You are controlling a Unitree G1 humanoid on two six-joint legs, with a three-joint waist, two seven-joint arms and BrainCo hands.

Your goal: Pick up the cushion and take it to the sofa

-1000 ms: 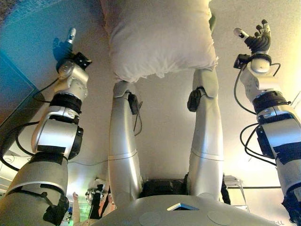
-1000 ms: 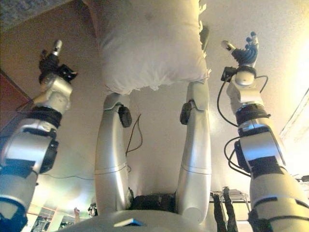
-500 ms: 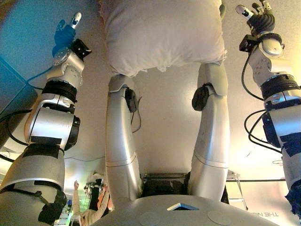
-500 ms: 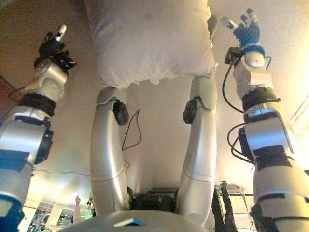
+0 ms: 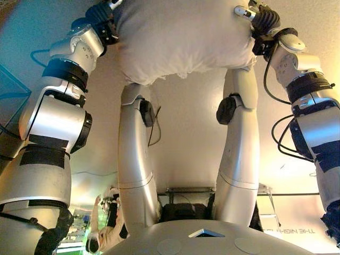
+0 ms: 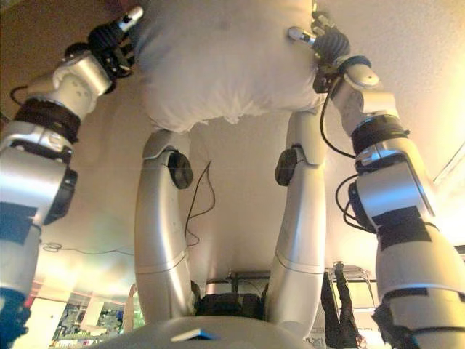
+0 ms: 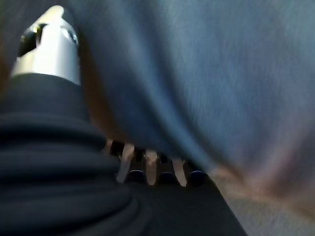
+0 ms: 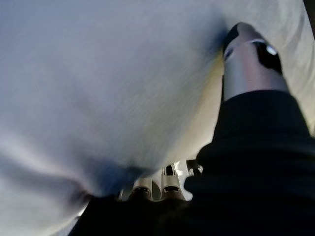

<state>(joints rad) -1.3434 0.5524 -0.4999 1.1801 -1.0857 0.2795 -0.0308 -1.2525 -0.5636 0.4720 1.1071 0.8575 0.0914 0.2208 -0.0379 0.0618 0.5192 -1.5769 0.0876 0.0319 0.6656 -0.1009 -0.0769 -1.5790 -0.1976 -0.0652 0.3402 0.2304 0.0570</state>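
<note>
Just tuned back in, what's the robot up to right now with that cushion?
It is closing in on the white cushion from both sides. The left hand is against one edge and the right hand against the opposite edge, thumbs up along the fabric. Both wrist views show the cloth pressed close over the fingers. It looks like a two-handed squeeze to lift it; whether the grip is firm yet cannot be told. No sofa shows in any view.

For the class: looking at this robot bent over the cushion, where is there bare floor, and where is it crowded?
Bare floor lies below the cushion in the eye views. It is crowded at the cushion's sides, where the left hand and right hand press in.
</note>
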